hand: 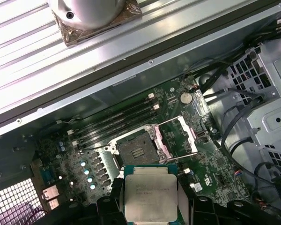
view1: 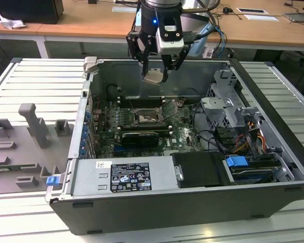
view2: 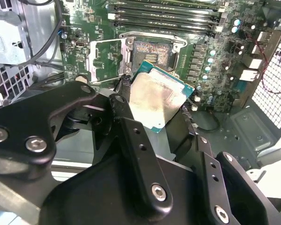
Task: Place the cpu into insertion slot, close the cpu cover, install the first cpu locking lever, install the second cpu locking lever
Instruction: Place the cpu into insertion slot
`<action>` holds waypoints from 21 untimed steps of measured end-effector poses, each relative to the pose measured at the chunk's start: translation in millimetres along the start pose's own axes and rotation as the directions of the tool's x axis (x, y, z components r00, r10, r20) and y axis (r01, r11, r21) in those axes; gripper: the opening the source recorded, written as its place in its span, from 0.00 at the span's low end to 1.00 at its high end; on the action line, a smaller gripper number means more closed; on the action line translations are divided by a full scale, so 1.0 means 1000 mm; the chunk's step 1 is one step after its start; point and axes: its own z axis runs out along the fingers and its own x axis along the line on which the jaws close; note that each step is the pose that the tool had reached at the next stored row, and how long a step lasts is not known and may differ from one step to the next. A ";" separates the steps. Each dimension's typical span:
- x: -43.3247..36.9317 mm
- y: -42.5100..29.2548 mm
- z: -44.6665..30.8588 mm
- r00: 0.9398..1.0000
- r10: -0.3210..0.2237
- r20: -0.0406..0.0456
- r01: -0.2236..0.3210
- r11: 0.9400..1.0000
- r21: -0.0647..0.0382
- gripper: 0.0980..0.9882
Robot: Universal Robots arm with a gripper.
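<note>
My gripper [view1: 154, 76] hangs above the open computer case, shut on the cpu [view1: 153, 77], a flat square chip with a silvery-tan face. In both wrist views the cpu [view2: 159, 99] [hand: 150, 197] sits clamped by its edges between the black fingers [view2: 123, 105]. The insertion slot [view1: 144, 118] [view2: 152, 54] [hand: 136, 152] lies uncovered on the green board, below the chip and apart from it. The cpu cover [view2: 105, 58] [hand: 179, 137] is swung open beside the slot.
Long memory slots [view1: 142, 99] run behind the slot and a long black card [view1: 139, 136] lies in front of it. A grey drive cage [view1: 225, 104] with cables stands at the exterior view's right. Grey fixtures [view1: 35, 126] rest on the slatted table at the left.
</note>
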 end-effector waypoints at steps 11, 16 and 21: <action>0.0000 -0.0001 0.0017 0.995 0.103 0.009 -0.103 0.995 -0.003 0.50; 0.0000 -0.0002 0.0020 0.990 0.137 0.012 -0.137 0.991 -0.004 0.50; 0.0000 -0.0002 0.0021 0.986 0.165 0.014 -0.165 0.986 -0.004 0.50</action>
